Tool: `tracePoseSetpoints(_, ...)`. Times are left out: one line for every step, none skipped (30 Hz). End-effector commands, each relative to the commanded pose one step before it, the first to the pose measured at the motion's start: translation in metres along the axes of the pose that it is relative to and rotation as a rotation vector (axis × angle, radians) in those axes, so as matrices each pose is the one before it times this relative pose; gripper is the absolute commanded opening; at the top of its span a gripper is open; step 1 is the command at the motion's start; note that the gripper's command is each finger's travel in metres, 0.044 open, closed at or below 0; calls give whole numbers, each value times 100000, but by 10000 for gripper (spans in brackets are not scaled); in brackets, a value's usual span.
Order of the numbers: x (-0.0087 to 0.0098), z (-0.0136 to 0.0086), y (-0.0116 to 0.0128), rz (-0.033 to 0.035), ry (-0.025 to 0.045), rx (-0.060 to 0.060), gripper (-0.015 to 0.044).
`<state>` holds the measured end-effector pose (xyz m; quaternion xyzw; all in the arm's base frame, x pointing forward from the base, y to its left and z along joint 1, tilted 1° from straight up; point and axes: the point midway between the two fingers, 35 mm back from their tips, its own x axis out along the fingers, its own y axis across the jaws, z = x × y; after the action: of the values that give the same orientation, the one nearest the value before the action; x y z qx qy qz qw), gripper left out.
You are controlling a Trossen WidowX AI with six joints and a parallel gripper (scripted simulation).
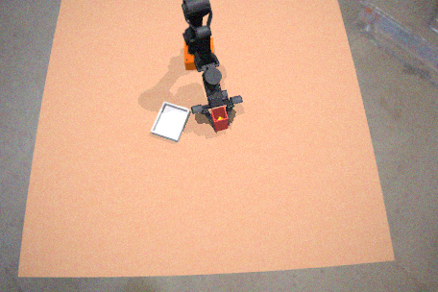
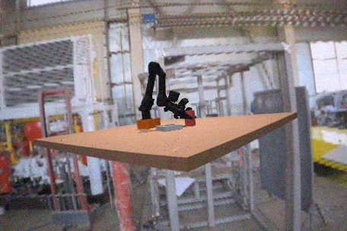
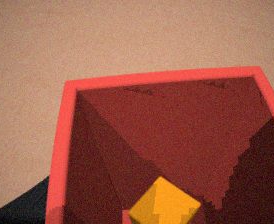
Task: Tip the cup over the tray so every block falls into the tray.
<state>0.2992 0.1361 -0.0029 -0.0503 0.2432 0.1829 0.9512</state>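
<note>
On the counter (image 1: 216, 204) (image 2: 167, 143), beside the tray (image 1: 176, 140) (image 2: 169, 128), the upright red cup (image 1: 221, 124) (image 2: 190, 120) (image 3: 160, 77), with at least 1 yellow block (image 1: 220, 118) (image 3: 163, 202) inside, is pinched by the claw (image 1: 219, 116) (image 2: 189, 115); step 1, grasping, seems nearly done, and a level lift is called for next.

One red cup (image 1: 221, 124) (image 3: 163, 75), one tray (image 1: 171, 122) (image 2: 169, 128), one arm (image 1: 212, 77) (image 2: 161, 85), one visible yellow block (image 1: 220, 118) (image 3: 163, 202).

The square red cup (image 1: 220, 124) (image 3: 163, 74) stands upright on the desk (image 1: 216, 204) (image 2: 160, 146) (image 3: 138, 35), with a yellow block (image 1: 220, 118) (image 3: 163, 204) inside. Near it, the shallow white tray (image 1: 171, 122) (image 2: 169, 128) lies flat and empty.
</note>
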Motion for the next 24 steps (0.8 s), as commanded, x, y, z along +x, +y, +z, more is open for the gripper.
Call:
tracePoseSetpoints(-253, 681, 49, 457, -547, -514, 50)
tracePoseSetpoints(-82, 128, -7, 0, -3, 0, 23)
tracePoseSetpoints(-84, 127, -7, 0, -3, 0, 0)
tracePoseSetpoints(-86, 126, -7, 0, -3, 0, 0)
tracePoseSetpoints(-96, 140, -9, 0, -3, 0, 0)
tracePoseSetpoints(-101, 142, -10, 0, -3, 0, 0)
tracePoseSetpoints(-85, 117, -8, 0, -2, 0, 0)
tracePoseSetpoints(-72, 138, -5, 0, -4, 0, 0)
tracePoseSetpoints(-86, 158, -5, 0, -4, 0, 0)
tracePoseSetpoints(-73, 130, -5, 0, -3, 0, 0)
tracePoseSetpoints(-74, 136, -3, 0, -4, 0, 0)
tracePoseSetpoints(-87, 154, -4, 0, -4, 0, 0)
tracePoseSetpoints(-71, 122, -3, 0, -3, 0, 0)
tracePoseSetpoints(-71, 119, -2, 0, -3, 0, 0)
tracePoseSetpoints(-87, 142, -2, 0, -4, 0, 0)
tracePoseSetpoints(-69, 109, -2, 0, -3, 0, 0)
tracePoseSetpoints(-61, 110, 0, 0, -3, 0, 0)
tracePoseSetpoints(-83, 146, 0, 0, -4, 0, 0)
tracePoseSetpoints(-67, 114, 0, 0, -3, 0, 0)
tracePoseSetpoints(-58, 111, 2, 0, -3, 0, 0)
tracePoseSetpoints(-77, 143, 2, 0, -4, 1, 0)
tracePoseSetpoints(-60, 109, 2, 0, -3, 0, 0)
tracePoseSetpoints(-49, 102, 3, 0, -3, 0, 0)
tracePoseSetpoints(-68, 136, 4, 0, -4, 1, 0)
